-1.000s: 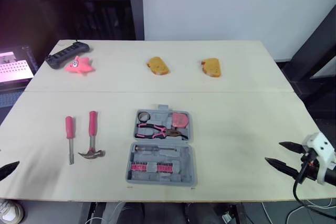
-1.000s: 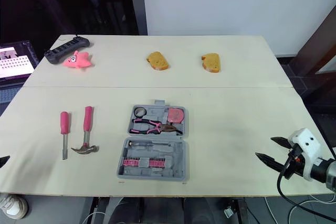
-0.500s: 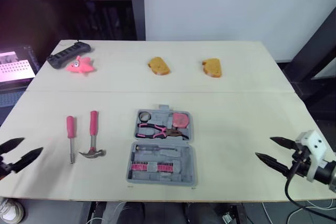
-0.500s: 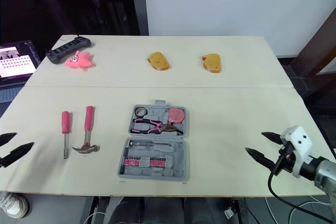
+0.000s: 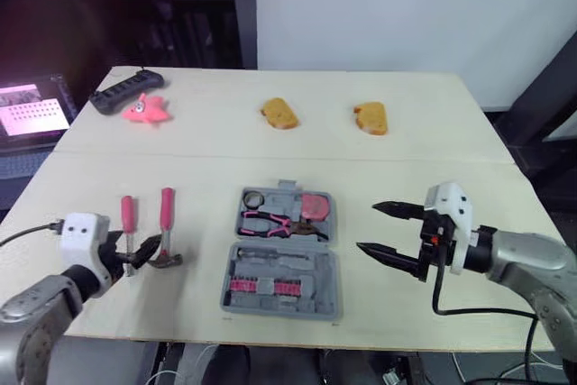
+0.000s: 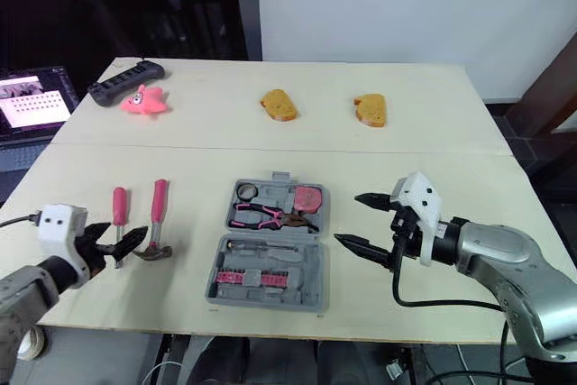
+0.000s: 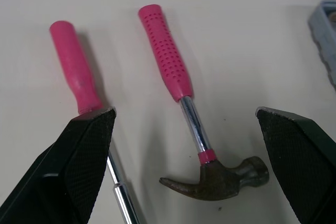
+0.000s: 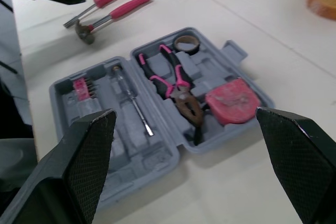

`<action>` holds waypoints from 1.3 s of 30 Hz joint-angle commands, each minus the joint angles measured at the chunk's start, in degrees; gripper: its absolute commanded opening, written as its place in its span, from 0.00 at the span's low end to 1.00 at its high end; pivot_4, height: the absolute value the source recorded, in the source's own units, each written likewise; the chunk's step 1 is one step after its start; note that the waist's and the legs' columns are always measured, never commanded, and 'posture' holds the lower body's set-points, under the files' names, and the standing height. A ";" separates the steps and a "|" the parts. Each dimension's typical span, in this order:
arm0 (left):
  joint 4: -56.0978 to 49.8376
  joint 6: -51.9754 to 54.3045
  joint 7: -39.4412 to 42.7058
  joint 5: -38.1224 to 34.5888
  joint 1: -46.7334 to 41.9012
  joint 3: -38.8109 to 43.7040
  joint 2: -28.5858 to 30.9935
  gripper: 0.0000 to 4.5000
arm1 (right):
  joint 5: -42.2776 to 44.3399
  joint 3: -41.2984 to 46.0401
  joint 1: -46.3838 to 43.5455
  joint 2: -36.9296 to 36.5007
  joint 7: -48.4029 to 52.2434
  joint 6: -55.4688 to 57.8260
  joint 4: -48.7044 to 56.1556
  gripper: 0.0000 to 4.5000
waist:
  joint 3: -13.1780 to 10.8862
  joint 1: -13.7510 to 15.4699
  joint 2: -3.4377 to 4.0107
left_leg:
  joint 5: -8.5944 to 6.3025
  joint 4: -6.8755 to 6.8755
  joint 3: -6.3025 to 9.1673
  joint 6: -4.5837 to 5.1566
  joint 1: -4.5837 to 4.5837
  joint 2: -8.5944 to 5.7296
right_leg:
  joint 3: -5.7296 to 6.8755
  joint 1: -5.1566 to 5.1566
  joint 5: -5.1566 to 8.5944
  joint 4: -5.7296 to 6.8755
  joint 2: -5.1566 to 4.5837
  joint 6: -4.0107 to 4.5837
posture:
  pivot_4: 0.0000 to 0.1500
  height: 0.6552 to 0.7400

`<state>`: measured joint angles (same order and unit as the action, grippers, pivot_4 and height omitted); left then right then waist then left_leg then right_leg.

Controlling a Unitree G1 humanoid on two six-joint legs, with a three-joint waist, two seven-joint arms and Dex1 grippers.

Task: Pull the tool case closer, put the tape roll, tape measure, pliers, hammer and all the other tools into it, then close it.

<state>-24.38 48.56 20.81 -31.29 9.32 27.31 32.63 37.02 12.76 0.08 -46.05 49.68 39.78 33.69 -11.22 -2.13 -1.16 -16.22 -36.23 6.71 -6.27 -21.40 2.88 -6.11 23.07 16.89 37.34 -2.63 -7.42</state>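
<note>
Brought both arms in from the edges of the table (image 6: 433, 160) over the last second. Now hovering with left gripper (image 6: 124, 241) spread wide, empty, over hammer (image 6: 157, 223) and screwdriver (image 6: 118, 214), left of the open case (image 6: 302, 286) lying mid-table; with right gripper (image 6: 347, 218) equally agape, empty, just right of it. Already stowed there: pliers (image 6: 266, 215), tape measure (image 6: 306, 197), roll (image 6: 245, 190). Looks set to take hammer next, then screwdriver, then close up.

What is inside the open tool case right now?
The tool case holds a tape roll, pink-handled pliers, a pink tape measure, a slim driver shaft and a pink bit rack. Whatever lies beneath the pliers and tape measure is covered.
</note>
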 commanded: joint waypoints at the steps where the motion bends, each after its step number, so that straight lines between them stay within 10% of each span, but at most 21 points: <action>1: 1.25 -0.25 -4.34 4.29 -2.85 -2.83 -0.15 1.00 | 0.25 -0.21 -0.77 -0.08 -0.45 -0.57 0.05 1.00 | 0.00 0.04 0.00 | 0.00 -0.01 0.00 0.00 0.01 -0.01 | 0.00 -0.01 0.00 -0.01 -0.01 0.00 | 1.00 1.00; 33: 13.33 7.17 -10.95 12.26 -14.27 -13.81 -8.41 1.00 | 3.62 1.55 -1.01 -2.48 -3.48 2.58 3.03 1.00 | 0.11 -0.20 0.16 | 0.03 0.00 0.02 -0.05 0.08 -0.03 | 0.02 -0.09 -0.02 0.01 -0.01 -0.02 | 1.00 1.00; 39: 12.58 8.30 -10.11 12.26 -13.70 -15.19 -9.38 0.48 | 3.30 0.90 -1.92 -2.96 -3.93 2.72 2.79 1.00 | 0.24 -0.11 0.40 | 0.03 0.00 0.02 -0.05 0.11 -0.04 | 0.01 -0.15 -0.02 -0.01 -0.02 -0.03 | 1.00 1.00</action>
<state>-12.16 54.84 9.72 -18.65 -5.37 14.12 24.09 39.68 12.30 -1.14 -48.41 45.85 42.98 34.70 -10.97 -2.24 -0.76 -16.19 -36.23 6.73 -6.31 -21.29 2.84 -6.09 22.91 16.87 37.34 -2.65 -7.45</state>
